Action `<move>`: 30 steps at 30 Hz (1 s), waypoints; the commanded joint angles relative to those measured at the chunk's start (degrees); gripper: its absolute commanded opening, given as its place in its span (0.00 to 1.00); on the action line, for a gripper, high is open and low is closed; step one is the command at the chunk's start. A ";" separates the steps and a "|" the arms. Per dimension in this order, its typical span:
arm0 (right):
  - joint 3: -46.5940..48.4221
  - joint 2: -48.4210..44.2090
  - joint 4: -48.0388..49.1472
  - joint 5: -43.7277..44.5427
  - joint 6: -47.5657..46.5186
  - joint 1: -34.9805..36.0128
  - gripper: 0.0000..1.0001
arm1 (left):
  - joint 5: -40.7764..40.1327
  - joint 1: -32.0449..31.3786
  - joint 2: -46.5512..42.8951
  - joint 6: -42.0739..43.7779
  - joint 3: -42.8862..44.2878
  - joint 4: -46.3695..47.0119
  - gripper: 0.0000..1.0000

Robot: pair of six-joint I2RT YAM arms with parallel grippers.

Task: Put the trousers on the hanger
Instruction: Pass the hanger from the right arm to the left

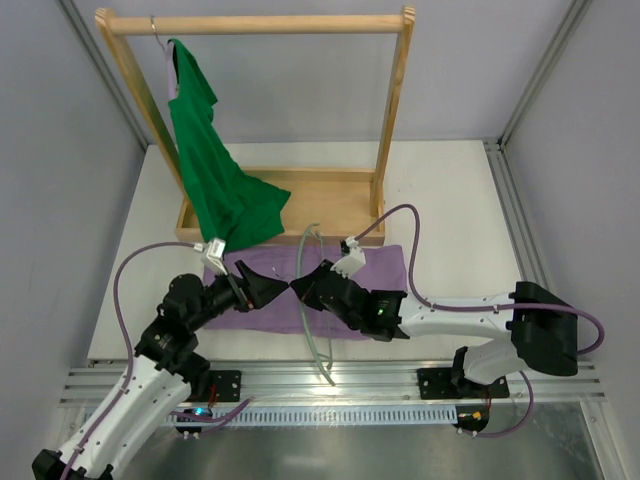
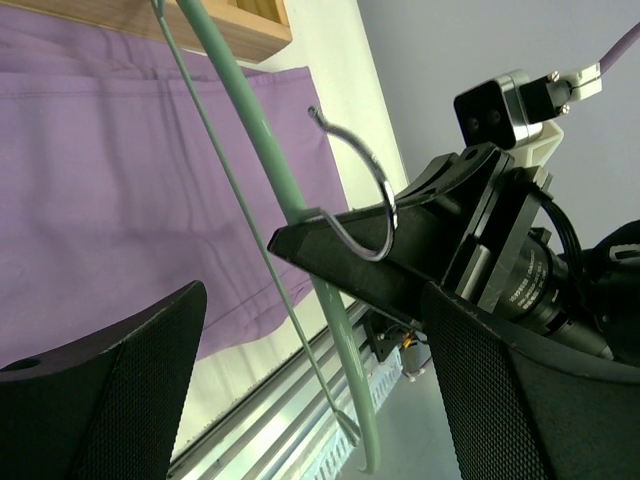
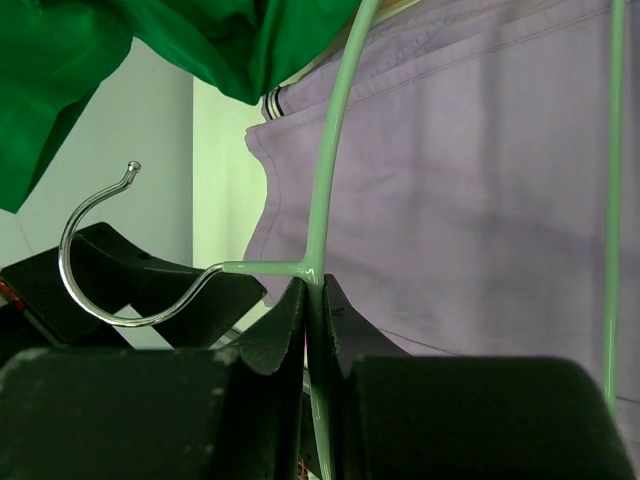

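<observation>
The lilac trousers [image 1: 380,268] lie flat on the table in front of the wooden rack; they also show in the left wrist view [image 2: 120,180] and the right wrist view [image 3: 460,190]. The pale grey-green hanger [image 1: 318,355] is held above them, its metal hook [image 3: 85,285] pointing toward the left arm. My right gripper [image 1: 300,287] [image 3: 318,292] is shut on the hanger's body just below the hook's neck. My left gripper [image 1: 277,287] [image 2: 312,300] is open, its fingers [image 2: 110,390] on either side of the hanger near the hook, not touching it.
A wooden clothes rack [image 1: 255,24] with a tray base [image 1: 320,205] stands at the back. A dark green T-shirt [image 1: 215,170] hangs from it on a lavender hanger [image 1: 170,75], its hem draping onto the trousers' waistband. An aluminium rail [image 1: 300,378] runs along the near edge.
</observation>
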 commanded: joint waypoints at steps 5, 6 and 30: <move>4.36 0.94 -1.40 3.56 -1.07 0.96 0.04 | -2.64 -0.44 4.39 0.93 2.36 5.96 0.84; 4.53 1.11 -1.92 3.73 -1.16 1.04 0.04 | -3.09 -0.44 4.74 0.93 2.36 5.79 0.82; 1.99 -0.37 -1.31 -5.31 -10.11 1.66 0.33 | -4.49 -0.71 10.11 -1.71 5.52 5.70 0.00</move>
